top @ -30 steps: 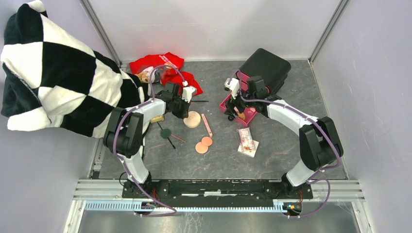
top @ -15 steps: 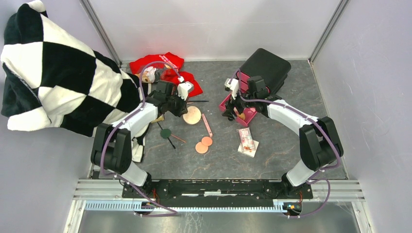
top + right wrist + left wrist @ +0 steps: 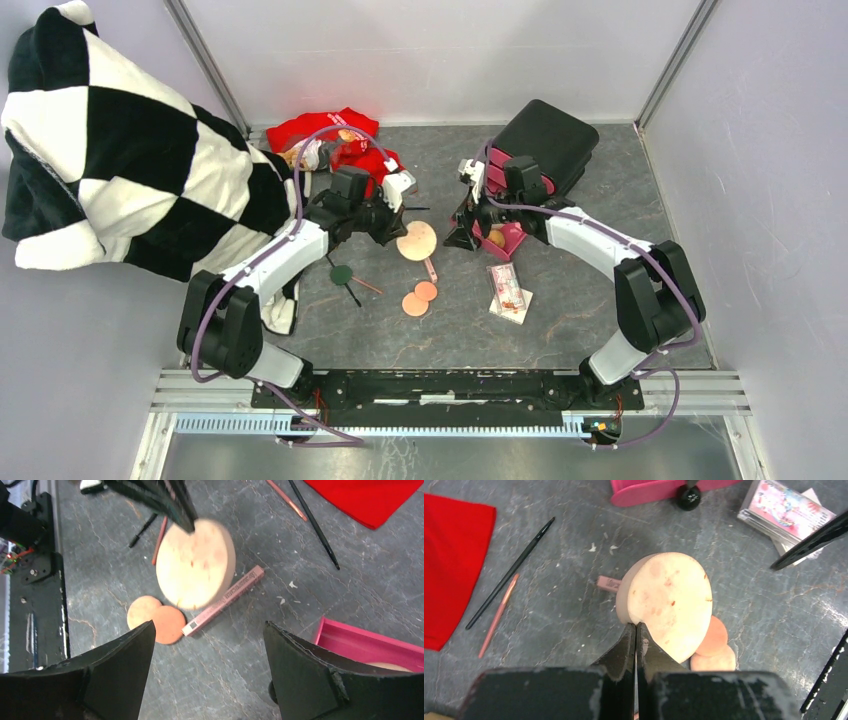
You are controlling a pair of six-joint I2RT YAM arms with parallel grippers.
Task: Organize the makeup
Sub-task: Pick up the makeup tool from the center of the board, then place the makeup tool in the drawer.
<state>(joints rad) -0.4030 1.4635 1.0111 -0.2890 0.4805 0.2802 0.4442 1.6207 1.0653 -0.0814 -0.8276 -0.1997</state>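
Peach puff [image 3: 669, 605] hangs pinched edgewise in the outstretched left tool [image 3: 635, 630]; right tool [image 3: 209, 645] gapes wide.

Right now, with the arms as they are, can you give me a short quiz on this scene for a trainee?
1. True or false: the left gripper is shut on the edge of the large peach puff.
2. Choose one: the right gripper is A) open and holding nothing, B) shut and holding nothing, C) shut on a pencil.
3. How many small orange puffs lie on the table?

Key: 1 true; 2 A; 3 two.
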